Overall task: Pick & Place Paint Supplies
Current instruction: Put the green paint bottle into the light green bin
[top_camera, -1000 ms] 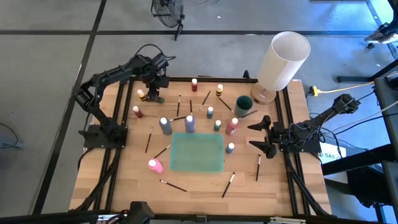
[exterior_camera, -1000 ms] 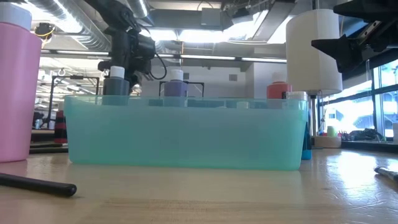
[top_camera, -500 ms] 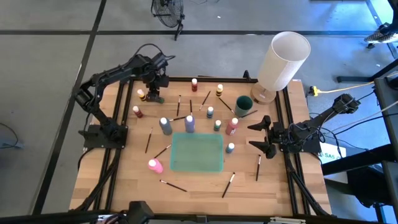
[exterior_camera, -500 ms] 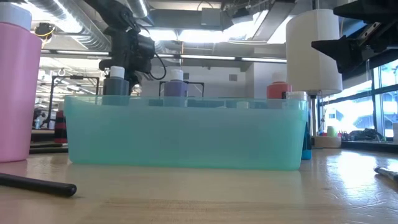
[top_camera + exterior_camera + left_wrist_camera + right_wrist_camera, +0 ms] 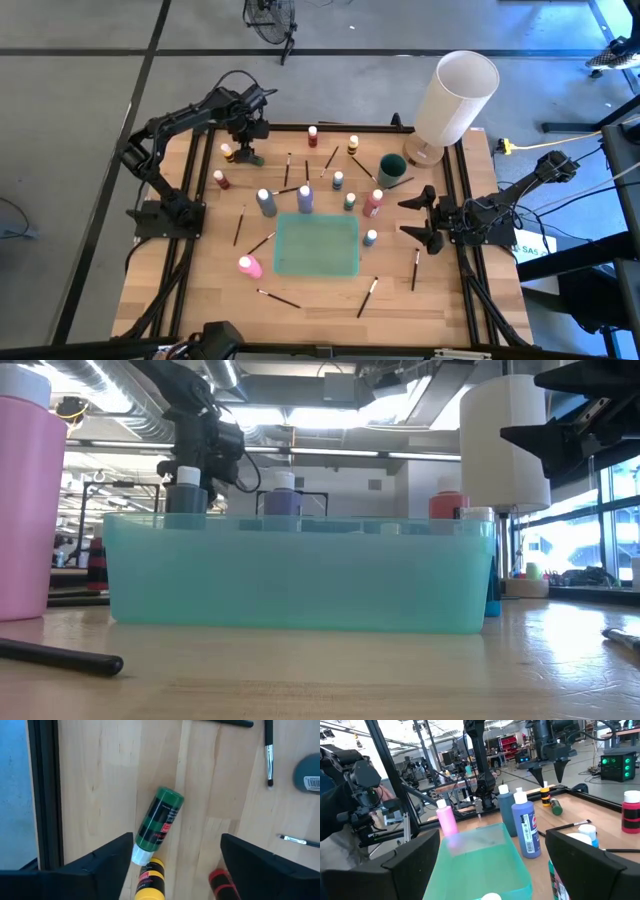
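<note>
- The left gripper point(image 5: 247, 143) hangs at the upper left of the high view, above the far-left corner of the wooden table point(image 5: 200, 300). Its fingers are spread wide with nothing between them.
- Directly under it a green paint bottle point(image 5: 159, 820) lies tipped on its side, its white cap touching an upright yellow bottle point(image 5: 149, 882). I'd guess the gripper is lined up there to take the fallen one, since the open fingers frame it in the wrist view.
- The right gripper point(image 5: 424, 218) waits right of centre in the high view, fingers also parted and empty, pointing toward the table's middle.
- The teal tray point(image 5: 317, 245) sits centre frame, translucent plastic with rounded corners. It looks like the drop-off place.
- The remaining supplies are scattered around it: a pink bottle point(image 5: 248, 265) just beside its lower left corner, a purple bottle point(image 5: 305, 198) and grey bottle point(image 5: 266, 202) above it, and a red bottle point(image 5: 372, 203) to the upper right.
- Thin dark-handled brushes point(image 5: 367, 297) lie flat on the pale wood grain below the tray.
</note>
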Controlling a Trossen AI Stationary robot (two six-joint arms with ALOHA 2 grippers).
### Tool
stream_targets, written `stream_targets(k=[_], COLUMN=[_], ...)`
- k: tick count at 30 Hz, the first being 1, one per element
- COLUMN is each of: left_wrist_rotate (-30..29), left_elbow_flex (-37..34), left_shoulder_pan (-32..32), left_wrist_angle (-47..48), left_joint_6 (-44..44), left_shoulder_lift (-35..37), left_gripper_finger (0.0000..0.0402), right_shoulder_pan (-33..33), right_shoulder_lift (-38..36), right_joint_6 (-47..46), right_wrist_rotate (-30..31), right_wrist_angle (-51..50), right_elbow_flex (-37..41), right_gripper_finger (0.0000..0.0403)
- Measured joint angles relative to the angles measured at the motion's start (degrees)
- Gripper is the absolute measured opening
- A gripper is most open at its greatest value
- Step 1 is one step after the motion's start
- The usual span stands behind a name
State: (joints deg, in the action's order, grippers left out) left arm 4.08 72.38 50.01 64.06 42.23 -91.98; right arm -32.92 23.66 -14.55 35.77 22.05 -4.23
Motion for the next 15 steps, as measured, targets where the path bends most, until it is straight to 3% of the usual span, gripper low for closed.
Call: stream_targets(k=[9, 15], left_wrist_rotate=[0.05, 0.47], left_elbow_flex=[-0.02, -0.02], left_shoulder_pan=[-0.02, -0.27], left_wrist_angle=[-1.24, -1.23], left_joint_6=[-5.92, -0.89], left_shoulder_lift=[0.0, 0.0], left_gripper_finger=[0.0322, 0.0322], right_shoulder_pan=[0.0, 0.01], right_shoulder_lift=[0.0, 0.0], right_joint_6=[0.01, 0.02], right_wrist_rotate=[0.65, 0.64], right_wrist_angle=[-0.01, -0.01], right_elbow_flex=[0.0, 0.0], right_gripper_finger=[0.0367, 0.0367])
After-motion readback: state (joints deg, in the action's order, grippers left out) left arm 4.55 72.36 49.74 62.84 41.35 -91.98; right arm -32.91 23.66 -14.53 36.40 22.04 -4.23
